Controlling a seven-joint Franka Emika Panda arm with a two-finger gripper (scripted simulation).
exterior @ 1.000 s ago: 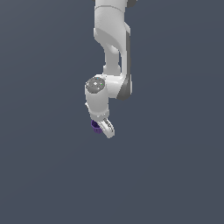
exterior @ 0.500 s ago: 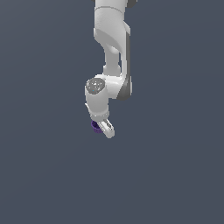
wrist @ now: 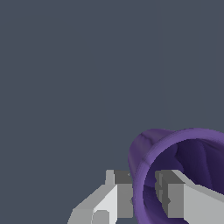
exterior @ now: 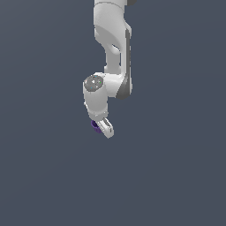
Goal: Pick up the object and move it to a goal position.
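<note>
The purple cup-like object [wrist: 183, 148] sits right at the tip of the arm, and up close in the wrist view its open mouth fills the corner of the frame, the ridged inside showing as darker folds. One finger of the end effector [wrist: 144, 192] stands outside the cup's wall and the other reaches inside it, so the two pads are pinching the thin rim between them. From the exterior view the object [exterior: 94, 125] is only a small purple speck peeking out beside the pale fingertips of the end effector [exterior: 102, 127], at the bottom of the white arm [exterior: 112, 48] that hangs down from above. Everything around it is flat grey, and I cannot tell whether the cup rests on the surface or has been lifted clear of it; no shadow or edge gives that away. No marker for a goal position shows in either view. To my eye the grasp is made, so the picking part looks done or nearly so, and what remains is carrying the piece over to the goal.
</note>
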